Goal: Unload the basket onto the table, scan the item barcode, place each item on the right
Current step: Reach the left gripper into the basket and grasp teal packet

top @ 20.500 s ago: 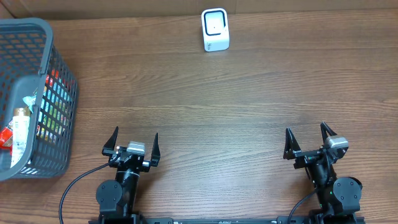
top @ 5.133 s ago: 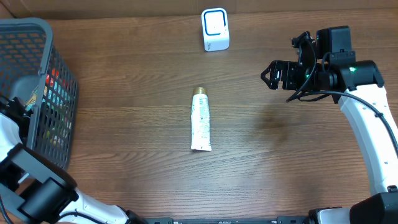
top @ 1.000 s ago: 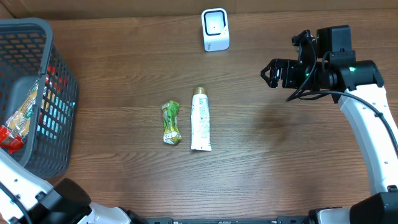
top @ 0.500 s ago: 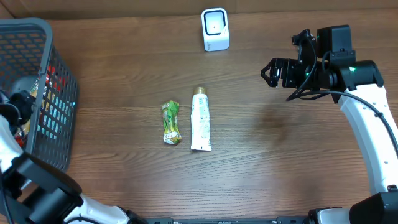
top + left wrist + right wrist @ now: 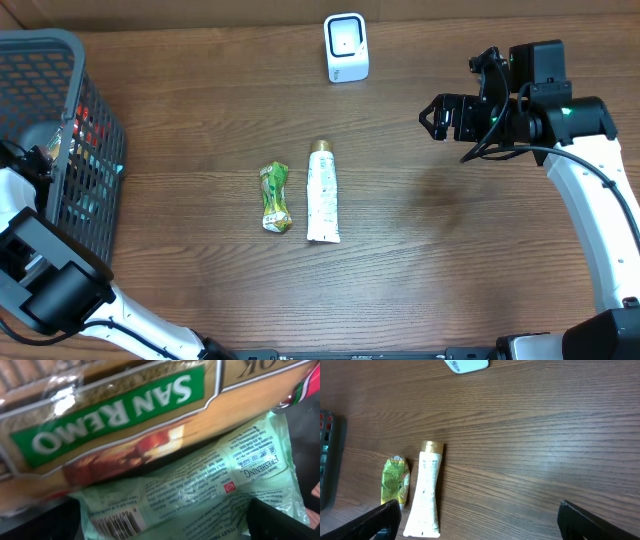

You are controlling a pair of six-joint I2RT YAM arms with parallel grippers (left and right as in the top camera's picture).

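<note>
Item judged next for scanning: green packet (image 5: 215,485), inside the basket (image 5: 95,190).

- Left gripper (image 5: 160,525) is lowered into the basket, jaws spread wide, nothing clamped. The packet lies straight ahead of the jaws, between the two fingers. Contact cannot be told.
- The packet's long axis is seen to run slantwise across the jaw line, low on one side and high on the other. Its barcode (image 5: 115,523) faces the wrist camera at the low end.
- A pasta pack (image 5: 115,405) lies alongside the packet's upper edge, not on top of it.
- Other basket contents are hidden or too close to be identified.
- Right gripper (image 5: 485,525) hangs well apart from the basket, jaws wide, empty. The left arm is far the nearer.
- Outside the basket, a pouch (image 5: 274,197) and a tube (image 5: 322,192) lie just beside each other on the table, with the pouch on the basket side.
- The scanner (image 5: 346,47) stands well apart from the basket, beyond the tube's cap end.
</note>
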